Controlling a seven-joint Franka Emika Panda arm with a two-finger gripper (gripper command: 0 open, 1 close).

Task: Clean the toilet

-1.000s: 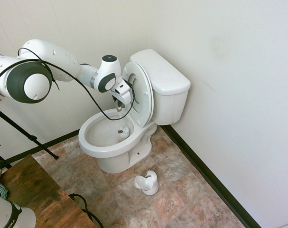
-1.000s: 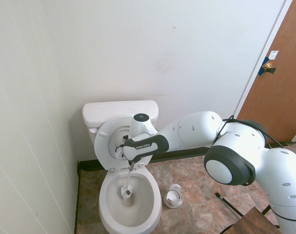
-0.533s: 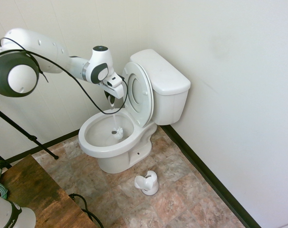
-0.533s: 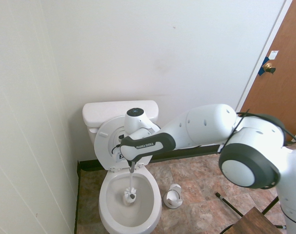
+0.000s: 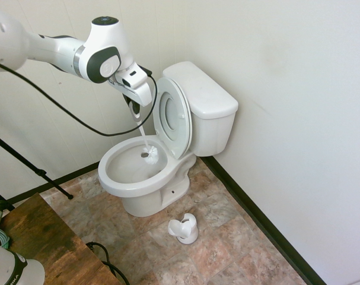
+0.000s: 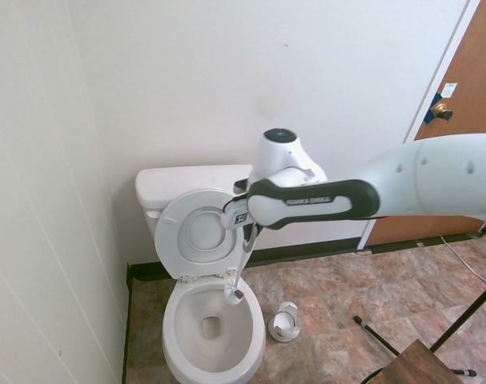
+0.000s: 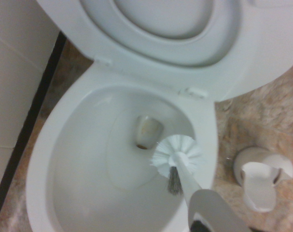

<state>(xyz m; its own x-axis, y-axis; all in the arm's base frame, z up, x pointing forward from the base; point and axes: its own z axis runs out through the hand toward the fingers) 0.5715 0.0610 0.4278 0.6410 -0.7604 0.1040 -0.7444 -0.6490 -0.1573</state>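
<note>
Toilet point(image 5: 145, 178) sits in the room's corner, tank point(image 5: 204, 95) against the back wall, seat and lid point(image 5: 172, 116) flipped up and leaning on the tank. Bowl is open, white and glossy; drain hole at the bottom point(image 7: 147, 131) shows some brownish staining in the wrist view.

Gripper point(image 5: 134, 107) hangs above the bowl, pointing almost straight down, clamped on the handle of a white toilet brush point(image 5: 147, 152). Brush head is at about rim height, over the part of the bowl nearest the hinge, clear of the ceramic as far as I can tell. Wrist view puts the bristle head point(image 7: 175, 152) just beside the drain hole in line of sight.

Floor point(image 5: 227, 237): mottled brown and tan stone-look tile with a dark baseboard along the walls. Walls are plain white, panelled on one side. White brush holder point(image 5: 184, 228) stands on the tile near the toilet's base, apart from it. Brown wooden door point(image 6: 459, 128) with a brass knob in the far corner. Edge of a dark wood table point(image 5: 43, 240) in the foreground.
</note>
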